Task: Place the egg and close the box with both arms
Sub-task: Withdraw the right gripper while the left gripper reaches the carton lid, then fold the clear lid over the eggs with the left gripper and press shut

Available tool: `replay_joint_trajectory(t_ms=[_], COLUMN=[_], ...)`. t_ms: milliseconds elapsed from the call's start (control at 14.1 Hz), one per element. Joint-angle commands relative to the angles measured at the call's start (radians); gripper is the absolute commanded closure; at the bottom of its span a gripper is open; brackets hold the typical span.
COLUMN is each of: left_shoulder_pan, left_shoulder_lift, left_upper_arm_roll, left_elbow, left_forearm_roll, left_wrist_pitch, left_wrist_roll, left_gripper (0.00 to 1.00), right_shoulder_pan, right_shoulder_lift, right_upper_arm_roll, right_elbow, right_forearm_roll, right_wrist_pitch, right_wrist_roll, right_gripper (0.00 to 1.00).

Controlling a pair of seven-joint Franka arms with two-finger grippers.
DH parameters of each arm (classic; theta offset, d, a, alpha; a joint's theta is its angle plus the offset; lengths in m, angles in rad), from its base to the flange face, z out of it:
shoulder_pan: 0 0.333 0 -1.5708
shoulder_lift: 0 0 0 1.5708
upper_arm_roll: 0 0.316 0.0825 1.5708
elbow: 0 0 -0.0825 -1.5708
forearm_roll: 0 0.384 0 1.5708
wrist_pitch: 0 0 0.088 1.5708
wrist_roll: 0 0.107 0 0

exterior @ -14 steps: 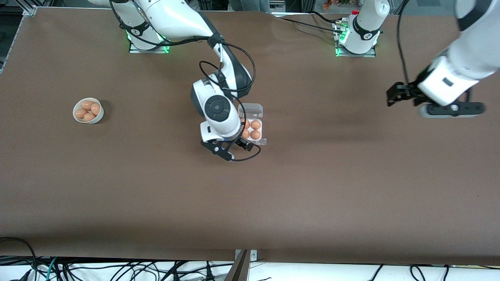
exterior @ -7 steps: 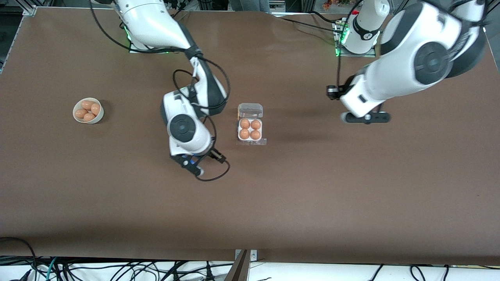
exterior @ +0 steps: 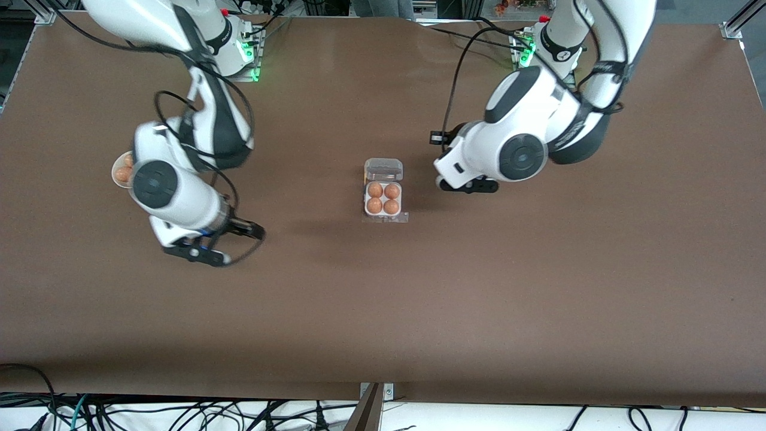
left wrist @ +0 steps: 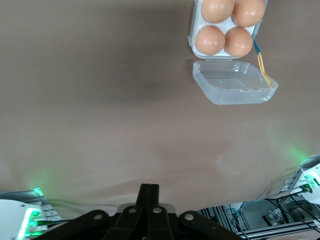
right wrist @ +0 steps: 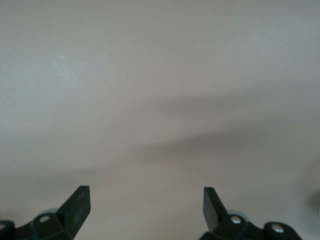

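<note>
The clear egg box (exterior: pixel 384 214) sits mid-table with its lid (exterior: pixel 383 169) open and lying flat. Four brown eggs (exterior: pixel 383 199) fill its cells. The left wrist view shows the box (left wrist: pixel 193 37), its eggs (left wrist: pixel 210 40) and the open lid (left wrist: pixel 234 82). My left gripper (exterior: pixel 468 184) hangs over the table beside the box, toward the left arm's end; it is shut and empty (left wrist: pixel 149 191). My right gripper (exterior: pixel 206 245) is over bare table toward the right arm's end, open and empty (right wrist: pixel 145 200).
A white bowl (exterior: pixel 122 170) holding brown eggs stands toward the right arm's end, mostly hidden under the right arm's wrist. The brown table (exterior: pixel 419 299) spreads wide around the box. Cables lie along the table's near edge.
My right arm swung away from the box toward the bowl's end of the table. My left arm swung in from its end and now hangs beside the box.
</note>
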Motion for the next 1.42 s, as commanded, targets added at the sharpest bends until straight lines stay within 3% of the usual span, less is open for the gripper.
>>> replay_joint_trajectory(t_ms=[0, 355, 640, 782, 995, 1209, 1351], left_shoulder_pan=[-0.082, -0.184, -0.226, -0.226, -0.224, -0.221, -0.215], left_shoulder_lift=[0.111, 0.207, 0.254, 0.261, 0.26, 0.263, 0.261], left_upper_arm_roll=[0.003, 0.008, 0.012, 0.014, 0.047, 0.124, 0.15], left_elbow=[0.081, 0.097, 0.095, 0.095, 0.111, 0.224, 0.246], left_forearm_roll=[-0.018, -0.011, -0.001, -0.001, 0.005, 0.032, 0.041], left_wrist_pitch=[0.035, 0.075, 0.14, 0.187, 0.264, 0.275, 0.318], left_wrist_roll=[-0.083, -0.12, -0.13, -0.13, -0.13, -0.112, -0.113], left_gripper=[1.0, 1.0, 1.0, 1.0, 1.0, 1.0, 1.0], right_shoulder_pan=[-0.162, -0.276, -0.317, -0.352, -0.366, -0.383, -0.386], right_shoulder_lift=[-0.22, -0.467, -0.452, -0.435, -0.423, -0.418, -0.409], right_upper_arm_roll=[0.078, 0.078, 0.082, 0.084, 0.087, 0.119, 0.124], right_elbow=[-0.185, -0.198, 0.027, 0.092, 0.095, 0.097, 0.095], right_forearm_roll=[-0.033, -0.058, -0.061, -0.052, -0.039, -0.024, -0.024], right_wrist_pitch=[0.017, -0.22, -0.485, -0.508, -0.497, -0.488, -0.451], right_wrist_roll=[-0.218, -0.259, -0.259, -0.257, -0.248, -0.248, -0.25], right_gripper=[0.0, 0.0, 0.0, 0.0, 0.0, 0.0, 0.0])
